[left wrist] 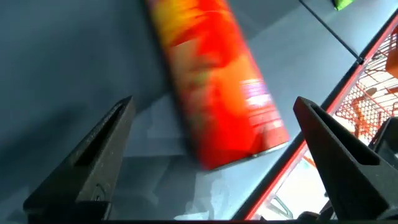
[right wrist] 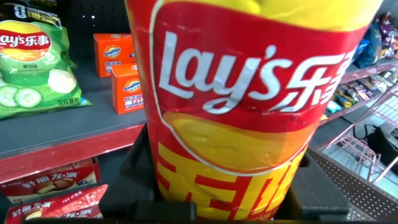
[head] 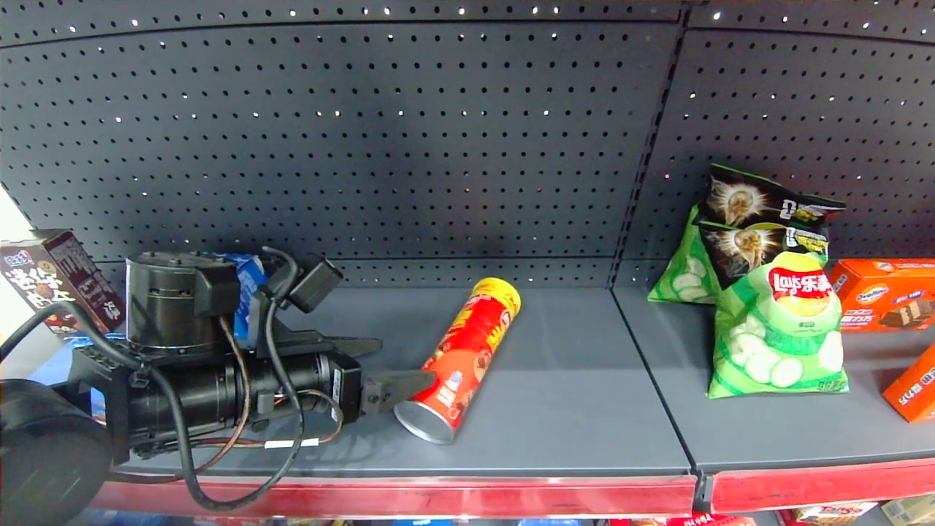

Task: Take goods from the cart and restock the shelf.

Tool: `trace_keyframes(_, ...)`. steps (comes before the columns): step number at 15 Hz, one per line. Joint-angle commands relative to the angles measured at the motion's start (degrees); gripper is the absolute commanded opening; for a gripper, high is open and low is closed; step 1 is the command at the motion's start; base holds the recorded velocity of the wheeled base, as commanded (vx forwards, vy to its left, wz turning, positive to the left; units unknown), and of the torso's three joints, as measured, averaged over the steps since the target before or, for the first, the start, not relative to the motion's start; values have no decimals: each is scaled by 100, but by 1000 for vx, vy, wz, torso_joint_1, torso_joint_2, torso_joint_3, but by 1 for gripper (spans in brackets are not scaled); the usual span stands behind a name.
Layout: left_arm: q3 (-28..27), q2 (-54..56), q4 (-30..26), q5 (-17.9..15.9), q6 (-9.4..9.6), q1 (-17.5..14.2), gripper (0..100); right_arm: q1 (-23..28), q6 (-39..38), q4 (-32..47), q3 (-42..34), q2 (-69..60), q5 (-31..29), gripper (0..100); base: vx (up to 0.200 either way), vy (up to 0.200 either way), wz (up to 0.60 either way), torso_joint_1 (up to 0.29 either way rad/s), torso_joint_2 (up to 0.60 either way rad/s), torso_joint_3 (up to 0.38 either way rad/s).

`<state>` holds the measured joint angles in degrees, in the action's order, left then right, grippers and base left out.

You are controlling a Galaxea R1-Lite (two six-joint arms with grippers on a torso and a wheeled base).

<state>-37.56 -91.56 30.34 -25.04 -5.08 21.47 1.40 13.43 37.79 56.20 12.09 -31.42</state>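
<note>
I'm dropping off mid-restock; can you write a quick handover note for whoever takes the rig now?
Left hand: open, at the bottom end of a red chip can lying on its side on the shelf.
Right hand: shut on a second chip can, held off the shelf.
Done: one can on the shelf, lying down.
Left: probably stand it upright, then place the second chip can.

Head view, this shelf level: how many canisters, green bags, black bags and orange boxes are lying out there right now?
Canisters: 1
Green bags: 2
Black bags: 2
Orange boxes: 2
Total: 7
A second canister, held off-shelf by the right arm, is not counted.
</note>
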Motion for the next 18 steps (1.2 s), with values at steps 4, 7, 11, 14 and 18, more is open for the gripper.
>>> trace_keyframes(4,-155,16,16,-10,-1,-11,100,0,1,18,5,-5,-5,0,0,0,0,0,0,0)
trace_keyframes(7,-1034,-134,-46,-45,7,94,100,0,1,35,-12,-32,-14,0,0,0,0,0,0,0)
trace_keyframes(11,-1957,-380,-2,307,-520,393,100,0,1,44,-4,-40,-23,0,0,0,0,0,0,0)
trace_keyframes(14,-2651,-450,-72,430,-625,411,100,9,-7,44,-74,-93,-14,0,0,0,0,0,0,0)
trace_keyframes(18,-2994,51,-2331,1818,-63,675,100,9,-16,71,-171,-207,-14,0,0,0,0,0,0,0)
